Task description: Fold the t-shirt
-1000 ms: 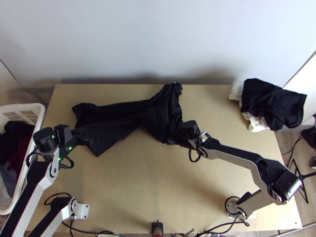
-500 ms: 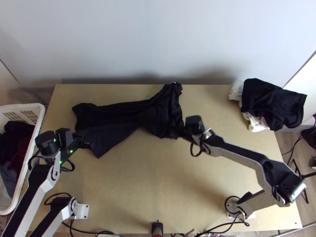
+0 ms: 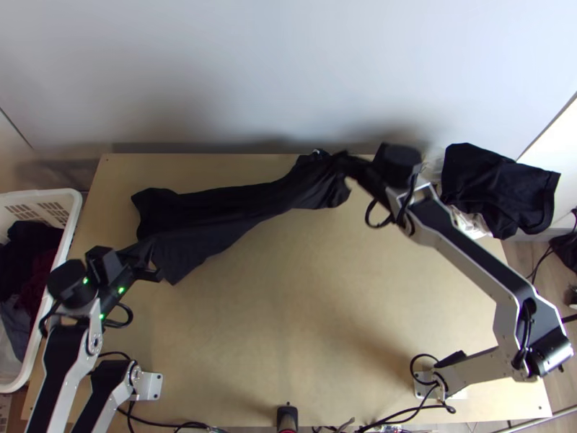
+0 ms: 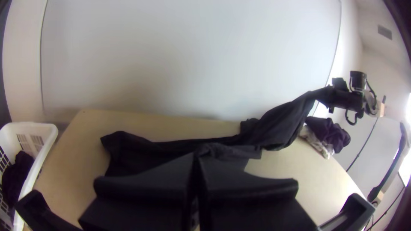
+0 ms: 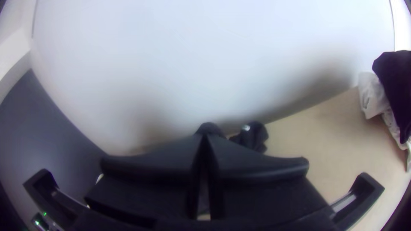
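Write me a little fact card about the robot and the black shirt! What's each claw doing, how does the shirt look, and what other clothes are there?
Shirt: black, drawn out long and rumpled, not neatly folded
Left claw: closed on the shirt's left part
Right claw: closed on the shirt's right part, holding it up off the table
Pile: black cloth over white cloth, at the table's far right corner
Basket: white, left of the table, dark clothes inside
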Action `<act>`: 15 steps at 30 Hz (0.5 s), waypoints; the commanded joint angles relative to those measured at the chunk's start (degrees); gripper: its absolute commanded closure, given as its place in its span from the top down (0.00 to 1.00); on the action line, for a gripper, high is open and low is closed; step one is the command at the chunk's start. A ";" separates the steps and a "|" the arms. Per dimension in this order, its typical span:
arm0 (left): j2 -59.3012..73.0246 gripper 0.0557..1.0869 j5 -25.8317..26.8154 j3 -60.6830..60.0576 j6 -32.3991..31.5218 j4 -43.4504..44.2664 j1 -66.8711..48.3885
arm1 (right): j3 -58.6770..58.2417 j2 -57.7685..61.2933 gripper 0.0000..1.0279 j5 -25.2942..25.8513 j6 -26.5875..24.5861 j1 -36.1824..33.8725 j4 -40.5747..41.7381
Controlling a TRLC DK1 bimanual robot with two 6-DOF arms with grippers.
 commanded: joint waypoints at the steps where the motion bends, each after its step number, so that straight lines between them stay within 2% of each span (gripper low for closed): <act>1: -10.67 0.03 1.47 0.37 -4.99 -2.10 0.29 | 7.74 5.92 0.03 7.64 0.27 -4.05 0.00; 7: -15.68 0.03 4.19 4.24 -10.71 -3.50 3.02 | 11.61 13.04 0.03 18.54 -0.43 -5.19 -0.88; 12: -16.47 0.03 5.69 6.26 -12.55 -4.38 3.72 | 15.65 20.60 0.03 19.51 -0.61 -6.86 -5.89; 15: -16.82 0.03 5.77 5.03 -12.82 -4.91 3.63 | 20.49 27.10 0.04 19.60 -0.26 -7.30 -14.85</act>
